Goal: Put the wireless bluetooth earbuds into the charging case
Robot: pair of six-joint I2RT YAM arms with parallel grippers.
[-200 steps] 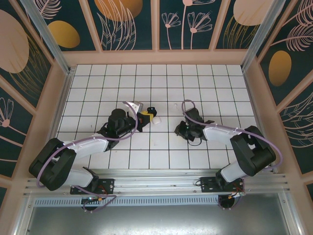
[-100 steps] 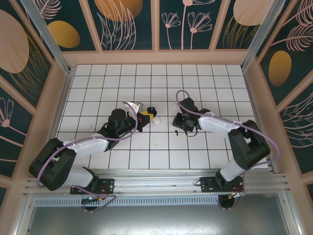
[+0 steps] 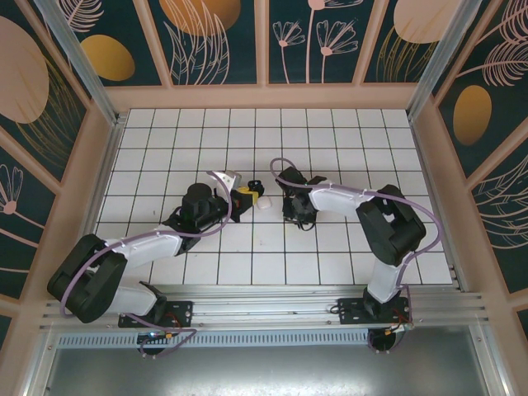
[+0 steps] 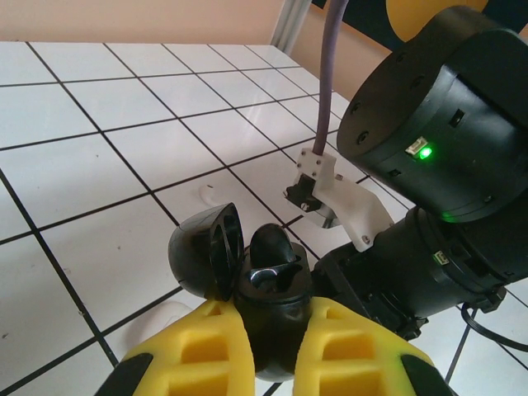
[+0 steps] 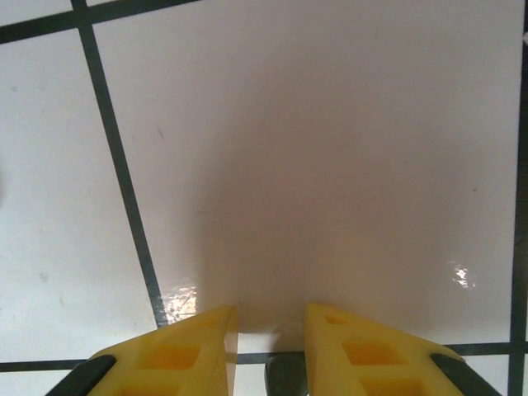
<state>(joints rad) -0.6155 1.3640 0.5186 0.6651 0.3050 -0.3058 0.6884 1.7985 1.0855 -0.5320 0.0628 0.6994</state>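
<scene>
My left gripper (image 4: pixel 272 307) (image 3: pixel 242 198) is shut on the black charging case (image 4: pixel 276 318), holding it upright well above the tiles. Its lid (image 4: pixel 202 252) is swung open to the left. One black earbud (image 4: pixel 272 246) sits in a socket of the case. My right gripper (image 3: pixel 290 208) hovers close to the right of the case. Between its narrowly spaced yellow fingers (image 5: pixel 351 346) a small dark rounded thing (image 5: pixel 286 381) shows, which looks like a black earbud. A small white earbud (image 4: pixel 206 195) lies on the tile beyond the case.
A small white object (image 3: pixel 262 204) lies on the tiles beside the held case. The right arm's black wrist (image 4: pixel 445 124) looms right next to the case. Wooden walls (image 3: pixel 264 97) ring the tiled floor.
The right arm has swung left, its gripper moving only a little near the case. The left arm and case have stayed still.
</scene>
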